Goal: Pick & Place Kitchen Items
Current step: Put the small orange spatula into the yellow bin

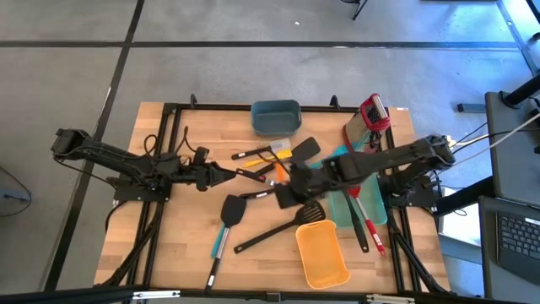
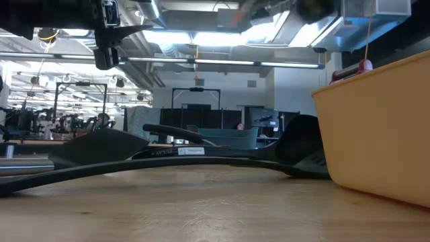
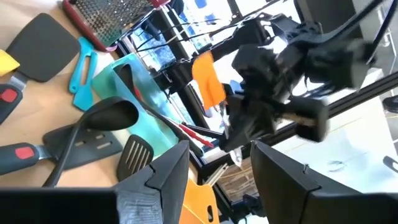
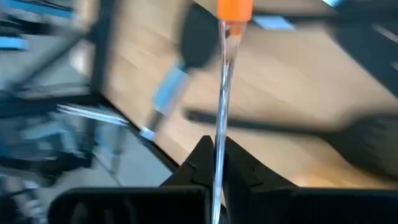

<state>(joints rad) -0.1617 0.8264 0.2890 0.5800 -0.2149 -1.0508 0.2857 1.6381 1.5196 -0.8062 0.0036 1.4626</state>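
Several kitchen items lie on the wooden table: a black turner (image 1: pixel 232 209), a black slotted turner (image 1: pixel 291 224) and others by the middle. My right gripper (image 1: pixel 291 187) hangs over the table's middle, shut on an orange-headed spatula (image 3: pixel 208 81) with a clear handle. My left gripper (image 1: pixel 229 175) stands left of it, level and open (image 3: pixel 217 180), with nothing between its fingers, pointing toward the right gripper. My right gripper pinches the spatula's clear handle (image 4: pixel 219 140) between its two fingers (image 4: pixel 202 158), which slant downward and lie across it. The handle runs on past the fingertips to the orange head (image 4: pixel 235 9). The spatula is lifted clear of the table.
A teal bin (image 1: pixel 371 207) with utensils and an orange bin (image 1: pixel 321 253) stand at the right and near right. A blue-grey container (image 1: pixel 276 116) and a red grater (image 1: pixel 374 114) sit at the far edge. A black ladle (image 3: pixel 112 115) lies beside the teal bin.
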